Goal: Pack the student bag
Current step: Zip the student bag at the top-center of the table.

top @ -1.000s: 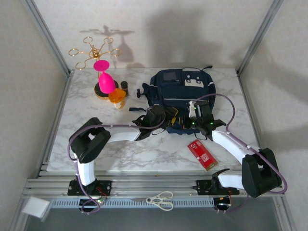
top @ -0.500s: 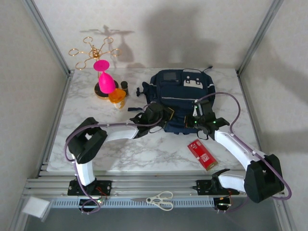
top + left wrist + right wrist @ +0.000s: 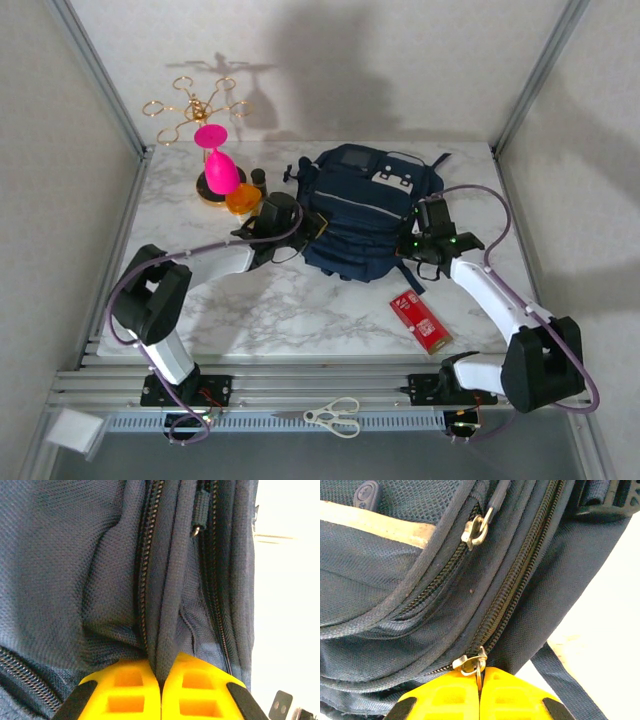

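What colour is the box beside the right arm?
The box is red, clearest in the top external view.

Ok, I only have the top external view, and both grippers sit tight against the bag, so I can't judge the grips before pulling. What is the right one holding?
Observer: The right gripper is shut on the metal zip pull of the student bag.
Operator: And the left?
Observer: The left gripper pinches a fold of fabric between two zips, not a pull.
Operator: Is the right one's zip open?
Observer: Its teeth look parted beyond the pull.
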Available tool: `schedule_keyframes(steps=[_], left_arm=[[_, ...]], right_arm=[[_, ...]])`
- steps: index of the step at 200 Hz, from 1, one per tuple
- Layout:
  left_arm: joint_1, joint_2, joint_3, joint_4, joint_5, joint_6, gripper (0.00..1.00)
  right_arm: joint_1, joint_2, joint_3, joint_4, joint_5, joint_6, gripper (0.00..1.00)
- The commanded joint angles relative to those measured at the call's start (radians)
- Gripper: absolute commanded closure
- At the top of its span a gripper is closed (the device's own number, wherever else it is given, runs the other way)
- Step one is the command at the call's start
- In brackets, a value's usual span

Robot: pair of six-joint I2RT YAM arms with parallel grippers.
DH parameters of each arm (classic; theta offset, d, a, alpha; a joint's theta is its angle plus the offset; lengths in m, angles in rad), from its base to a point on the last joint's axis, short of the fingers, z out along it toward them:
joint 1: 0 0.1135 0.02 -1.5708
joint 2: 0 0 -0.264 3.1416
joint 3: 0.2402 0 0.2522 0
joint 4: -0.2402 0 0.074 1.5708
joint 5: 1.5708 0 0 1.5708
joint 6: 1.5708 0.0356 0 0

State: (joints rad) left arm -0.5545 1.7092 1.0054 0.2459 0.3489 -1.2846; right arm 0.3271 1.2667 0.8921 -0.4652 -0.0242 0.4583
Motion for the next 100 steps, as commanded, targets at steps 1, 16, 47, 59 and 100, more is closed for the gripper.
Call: schedule_keyframes(steps=[1, 16, 47, 59, 100], left_arm=[[0.058, -0.061, 0.014, -0.071, -0.136, 0.084, 0.92], [0.021, -0.087, -0.019, -0.009, -0.134, 0.025, 0.7], [-0.09, -0.11, -0.081, 0.156, -0.166, -0.155, 0.6], [-0.144, -0.093, -0.083, 0.201, -0.199, -0.235, 0.57], [-0.268, 0.055, 0.058, 0.205, -0.255, -0.347, 0.52]], right_arm=[[-0.011, -0.02, 0.021, -0.024, 0.069, 0.008, 1.0], [0.013, -0.01, 0.019, -0.012, 0.025, 0.009, 1.0], [0.022, -0.018, -0.008, 0.018, -0.006, 0.013, 1.0], [0.023, -0.017, -0.013, 0.023, -0.009, 0.013, 1.0], [0.023, -0.009, -0.033, 0.05, -0.02, 0.006, 1.0]])
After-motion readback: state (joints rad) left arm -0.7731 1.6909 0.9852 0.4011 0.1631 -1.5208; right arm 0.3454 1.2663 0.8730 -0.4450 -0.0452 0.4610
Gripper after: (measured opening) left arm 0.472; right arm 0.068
